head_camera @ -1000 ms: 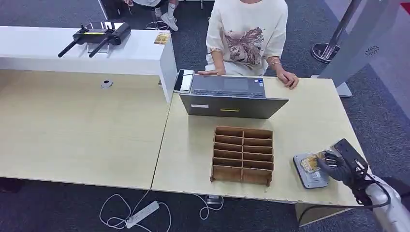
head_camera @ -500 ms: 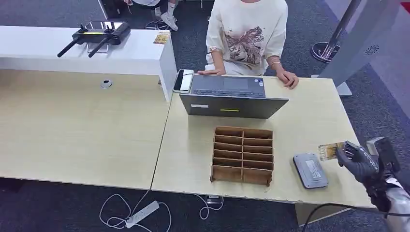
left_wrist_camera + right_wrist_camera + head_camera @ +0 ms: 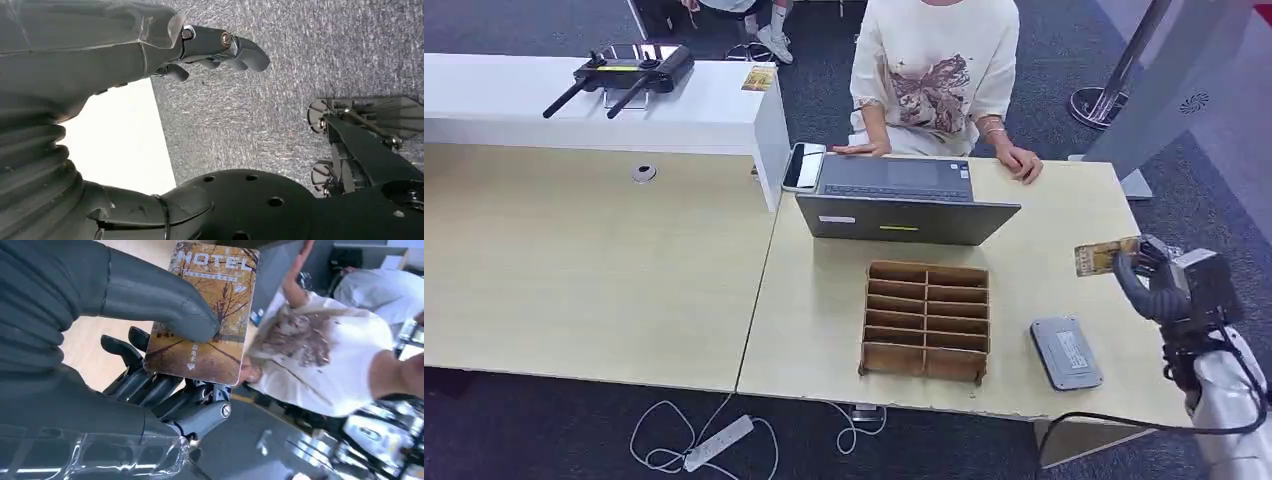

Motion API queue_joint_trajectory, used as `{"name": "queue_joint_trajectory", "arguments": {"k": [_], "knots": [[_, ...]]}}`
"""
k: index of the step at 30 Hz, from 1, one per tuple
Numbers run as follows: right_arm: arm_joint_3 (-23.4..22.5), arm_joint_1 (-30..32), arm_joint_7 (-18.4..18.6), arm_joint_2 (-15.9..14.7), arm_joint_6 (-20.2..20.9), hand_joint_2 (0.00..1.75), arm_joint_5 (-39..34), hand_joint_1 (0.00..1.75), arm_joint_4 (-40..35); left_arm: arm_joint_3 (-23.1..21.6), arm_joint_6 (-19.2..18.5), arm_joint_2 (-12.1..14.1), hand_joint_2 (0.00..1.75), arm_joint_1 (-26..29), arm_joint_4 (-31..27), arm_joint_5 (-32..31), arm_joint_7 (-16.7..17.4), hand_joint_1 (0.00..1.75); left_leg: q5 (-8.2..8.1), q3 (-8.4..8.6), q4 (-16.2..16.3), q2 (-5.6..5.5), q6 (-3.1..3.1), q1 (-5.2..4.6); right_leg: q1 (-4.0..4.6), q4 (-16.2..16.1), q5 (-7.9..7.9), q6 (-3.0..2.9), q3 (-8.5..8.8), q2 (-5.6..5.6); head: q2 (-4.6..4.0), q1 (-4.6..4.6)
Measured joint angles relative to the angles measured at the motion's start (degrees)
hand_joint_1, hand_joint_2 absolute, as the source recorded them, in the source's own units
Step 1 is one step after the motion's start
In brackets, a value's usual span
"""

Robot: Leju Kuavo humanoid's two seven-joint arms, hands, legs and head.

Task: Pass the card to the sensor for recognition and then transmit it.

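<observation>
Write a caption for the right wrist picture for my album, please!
The robot's right hand pinches a hotel card while a person in a white T-shirt sits behind.

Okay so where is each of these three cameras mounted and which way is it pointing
Head view: high on the body, looking down at the table, reader and right robot hand.
Left wrist view: behind the left robot hand, facing carpet.
Right wrist view: behind the right robot hand, facing the person.
Shared: head and right wrist views show the card and person.
</observation>
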Motion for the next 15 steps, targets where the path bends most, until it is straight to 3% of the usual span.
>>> {"name": "queue_joint_trajectory", "arguments": {"k": [10, 15], "knots": [[1.2, -0.3, 0.4, 5.6, -16.9, 1.75, 13.7, 1.75, -15.4, 0.8, 0.0, -0.5, 1.75, 0.0, 0.0, -0.1, -0.1, 0.00, 0.00, -0.05, 0.0, -0.01, 0.00, 0.00, 0.00, 0.0, 0.00, 0.00, -0.05, 0.00, 0.00, 0.00], [3.0, -1.5, 1.7, 6.8, -28.3, 1.75, 26.5, 1.75, -18.8, 0.8, -0.3, -0.5, 1.75, 0.0, 0.0, -0.7, -0.5, 0.00, 0.00, -0.07, 0.0, 0.00, 0.00, -0.01, -0.01, 0.0, 0.00, 0.00, -0.06, 0.00, 0.00, 0.00]]}}
